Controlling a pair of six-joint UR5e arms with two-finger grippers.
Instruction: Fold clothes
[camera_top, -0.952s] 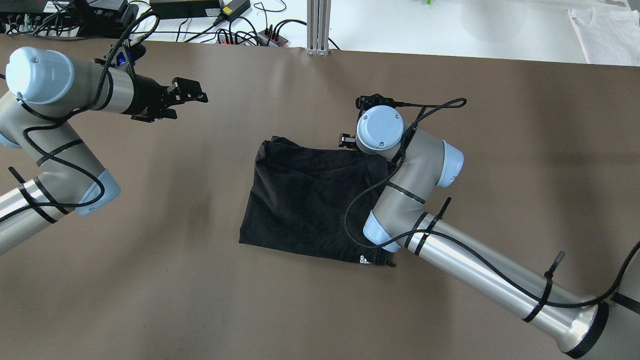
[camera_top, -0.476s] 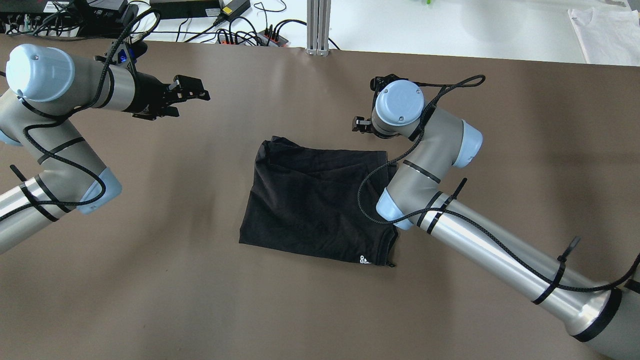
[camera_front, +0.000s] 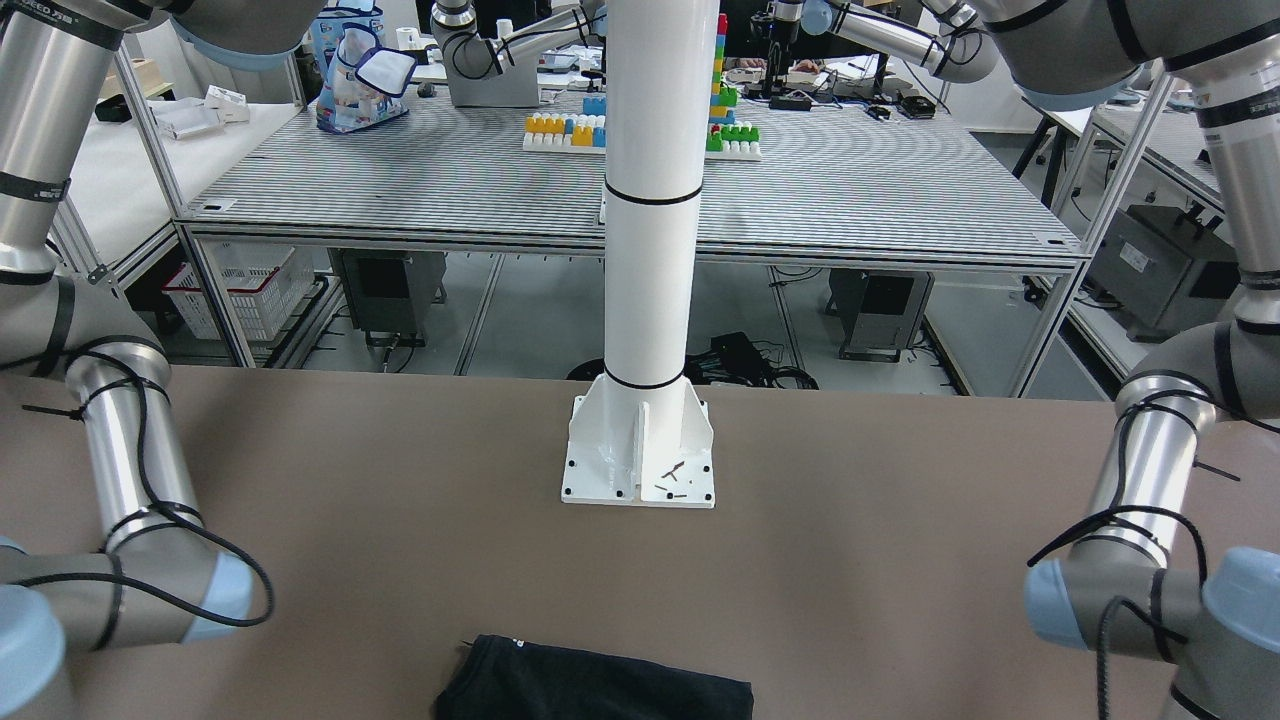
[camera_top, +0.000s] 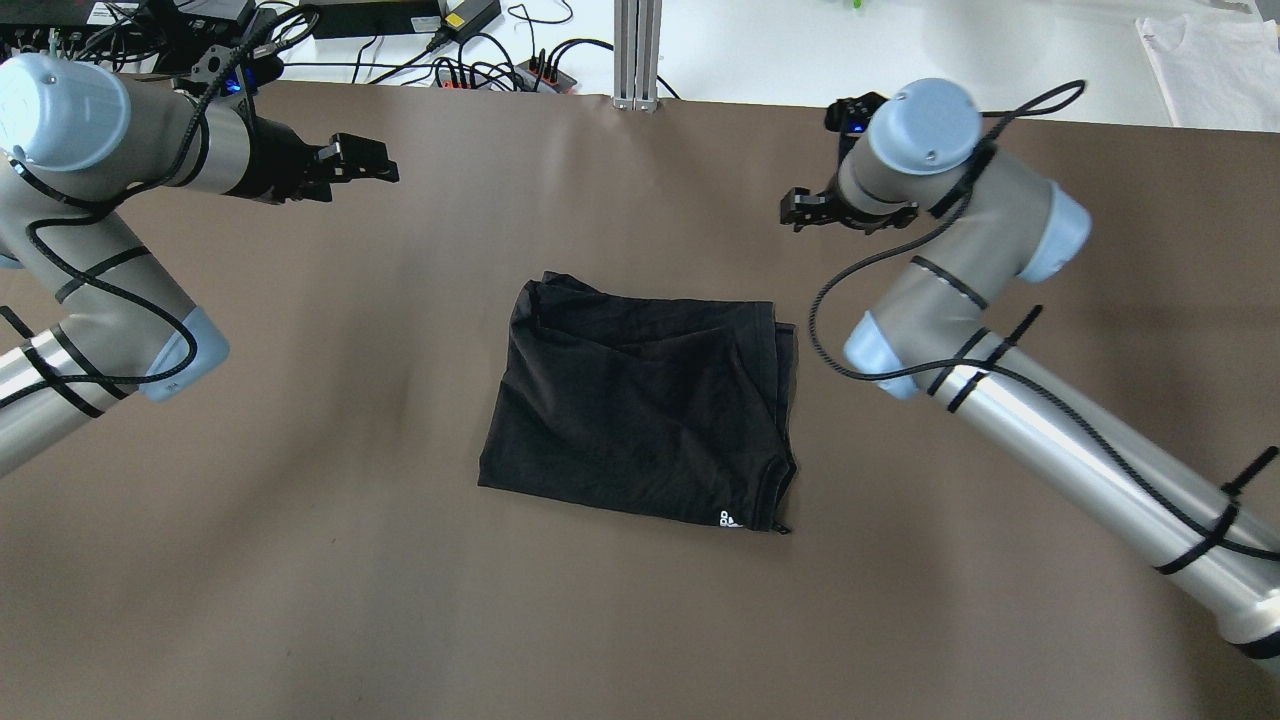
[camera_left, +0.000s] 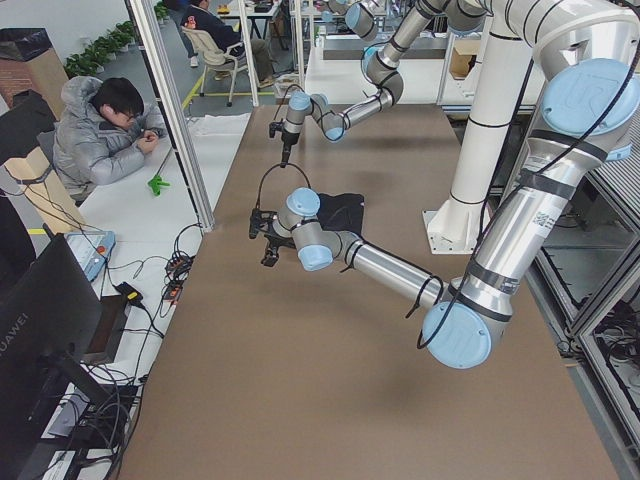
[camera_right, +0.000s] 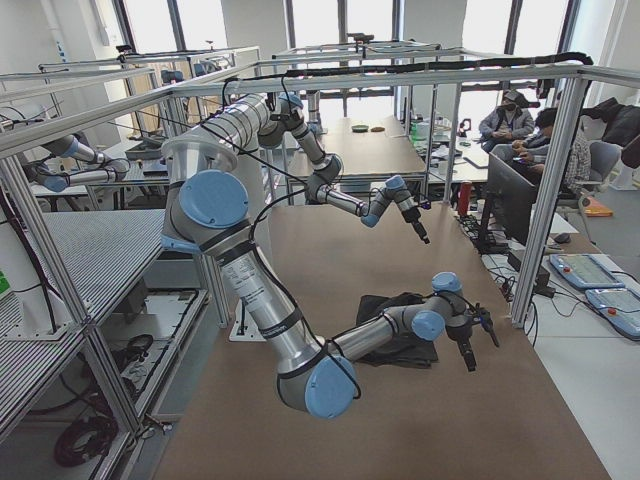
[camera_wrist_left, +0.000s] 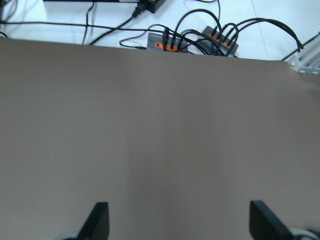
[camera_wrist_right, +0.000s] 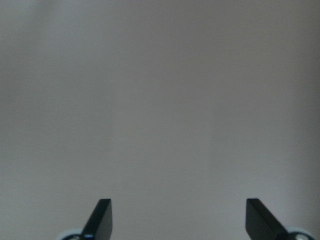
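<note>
Lying flat on the brown table (camera_front: 400, 500), the black garment (camera_front: 600, 690) showed only its robot-side edge at the bottom of the front-facing view. The white pole's base plate (camera_front: 638, 470) stood apart from it, toward the robot. Neither pincer appeared there.

From overhead, the garment (camera_top: 640, 400) was a wrinkled, roughly square fold with a small white logo (camera_top: 728, 519) at its near right corner. The left gripper (camera_top: 375, 165) hung well beyond the garment's far left corner. The right gripper (camera_top: 795, 210) hung beyond its far right corner. Neither touched the cloth.

In the left side view, the near arm's left gripper (camera_left: 262, 240) sat clear of the garment (camera_left: 345, 212), on its near side. The far right gripper (camera_left: 285, 150) pointed down beyond it.

In the right side view, the right gripper (camera_right: 475, 350) hung just off the garment's (camera_right: 395, 335) operator-side edge, and the left gripper (camera_right: 422, 232) was farther off.

The left wrist camera showed the left gripper (camera_wrist_left: 180, 220) with fingers (camera_wrist_left: 100, 222) spread wide over bare table and nothing between them. Power strips (camera_wrist_left: 167, 44) lay past the table edge.

The right wrist camera showed the right gripper (camera_wrist_right: 177, 217) equally wide apart and empty, its fingers (camera_wrist_right: 102, 215) over bare table.
</note>
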